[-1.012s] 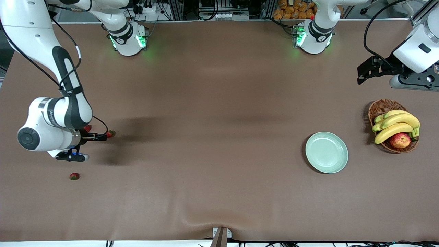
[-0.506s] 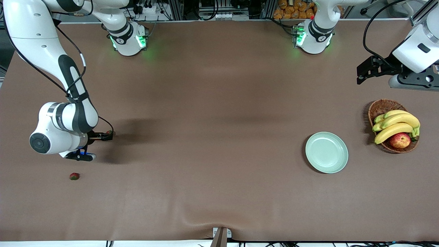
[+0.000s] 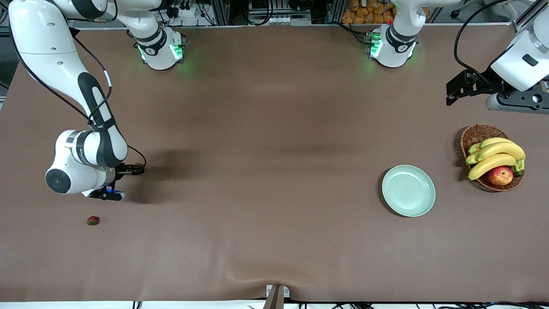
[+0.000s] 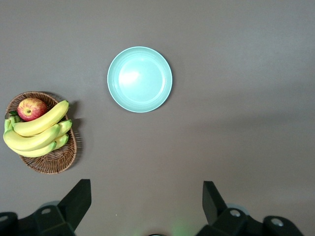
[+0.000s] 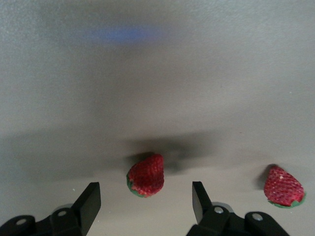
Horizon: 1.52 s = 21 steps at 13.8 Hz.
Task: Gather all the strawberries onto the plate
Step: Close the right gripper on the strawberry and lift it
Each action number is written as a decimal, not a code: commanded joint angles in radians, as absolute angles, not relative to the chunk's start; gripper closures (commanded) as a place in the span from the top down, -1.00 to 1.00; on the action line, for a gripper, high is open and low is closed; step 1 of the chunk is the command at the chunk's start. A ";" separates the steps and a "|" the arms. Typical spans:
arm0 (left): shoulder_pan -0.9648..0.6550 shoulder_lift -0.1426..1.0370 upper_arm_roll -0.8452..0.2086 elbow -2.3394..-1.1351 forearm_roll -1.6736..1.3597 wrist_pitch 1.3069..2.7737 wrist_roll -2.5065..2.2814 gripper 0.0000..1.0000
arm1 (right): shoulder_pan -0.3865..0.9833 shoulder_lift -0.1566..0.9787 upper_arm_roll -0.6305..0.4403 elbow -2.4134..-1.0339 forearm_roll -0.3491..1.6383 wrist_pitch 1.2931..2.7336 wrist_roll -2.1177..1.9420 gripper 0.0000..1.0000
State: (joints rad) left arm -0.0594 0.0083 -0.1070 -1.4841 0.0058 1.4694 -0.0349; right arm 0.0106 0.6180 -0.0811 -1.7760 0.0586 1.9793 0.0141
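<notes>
My right gripper (image 3: 138,169) is open, low over the table near the right arm's end. In the right wrist view (image 5: 145,189) a red strawberry (image 5: 146,175) lies on the cloth between its open fingers, untouched. A second strawberry (image 5: 283,187) lies apart beside it. The first is hidden under the arm in the front view. The second strawberry (image 3: 92,220) lies nearer the front camera; a third is hidden under the arm too. The mint-green plate (image 3: 408,190) is empty toward the left arm's end; it also shows in the left wrist view (image 4: 140,79). My left gripper (image 3: 452,92) waits open, high over bare table (image 4: 145,191).
A brown wicker basket (image 3: 476,134) with bananas (image 3: 495,156) and a red-yellow apple (image 3: 500,175) stands beside the plate at the left arm's end; it shows in the left wrist view (image 4: 54,162). A brown cloth covers the table.
My right arm's wrist has shifted toward the left arm's end. Its fingers now cover the strawberry that showed at their tips. The left arm has barely moved.
</notes>
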 commanded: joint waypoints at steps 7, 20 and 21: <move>-0.054 0.002 -0.107 -1.485 -0.005 1.476 -0.014 1.00 | 0.029 0.624 -0.084 -1.784 0.069 1.994 0.025 0.51; -0.052 0.002 -0.107 -1.485 -0.005 1.476 -0.014 1.00 | 0.028 0.638 -0.084 -1.784 0.067 2.009 0.009 -0.77; -0.052 0.003 -0.107 -1.485 -0.005 1.476 -0.014 1.00 | 0.029 0.637 -0.084 -1.784 0.067 2.010 0.009 -0.87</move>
